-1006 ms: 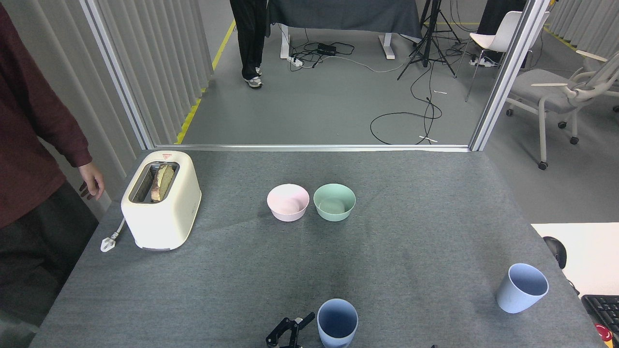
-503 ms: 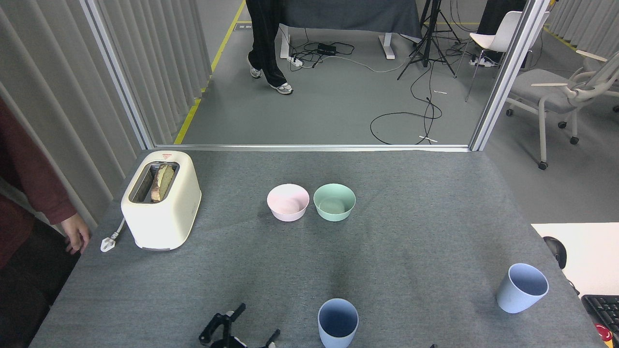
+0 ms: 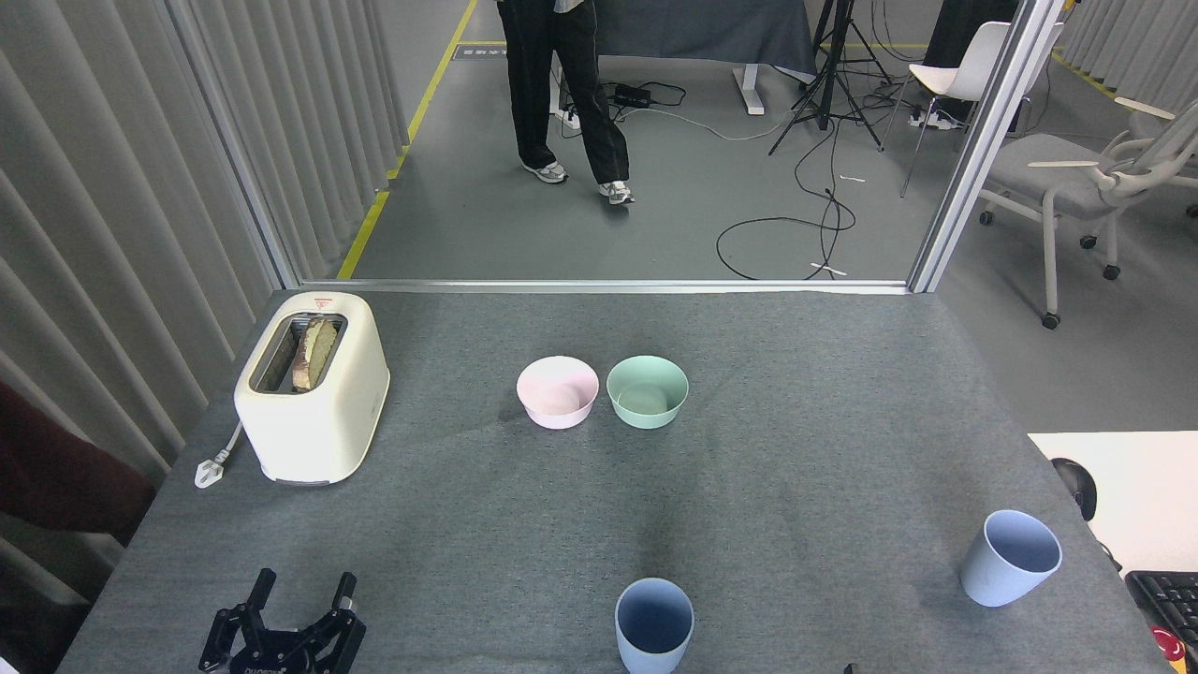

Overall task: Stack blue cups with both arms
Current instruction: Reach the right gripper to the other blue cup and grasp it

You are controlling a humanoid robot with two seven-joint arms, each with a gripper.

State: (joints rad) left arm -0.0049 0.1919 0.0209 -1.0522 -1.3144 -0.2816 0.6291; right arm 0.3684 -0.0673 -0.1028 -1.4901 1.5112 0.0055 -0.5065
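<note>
- In the head view, the left gripper is low at the near left of the table. Its black fingers point up and stand apart from each other, so the claw is released and holds nothing.
- The right gripper does not show clearly; only a very small dark tip is at the bottom edge, right of the near cup, and I cannot tell what it is.
- One blue cup stands upright at the near middle of the table, with its mouth open to the top. It is well apart from the left gripper, to its right.
- The second blue cup stands near the right edge of the table. It looks a little tilted to the right from this angle. The two cups are well apart and not stacked.
- A pink bowl and a green bowl sit side by side in the middle of the table, just beside each other, the pink one on the left.
- A cream toaster stands at the left side of the table, with bread in its slot. Its white plug lies on the table beside it.
- Beyond the table, a person's legs in dark trousers stand on the grey floor.
- At the left edge a dark red sleeve shows partly.
- At the right edge there is a keyboard on a white desk.
</note>
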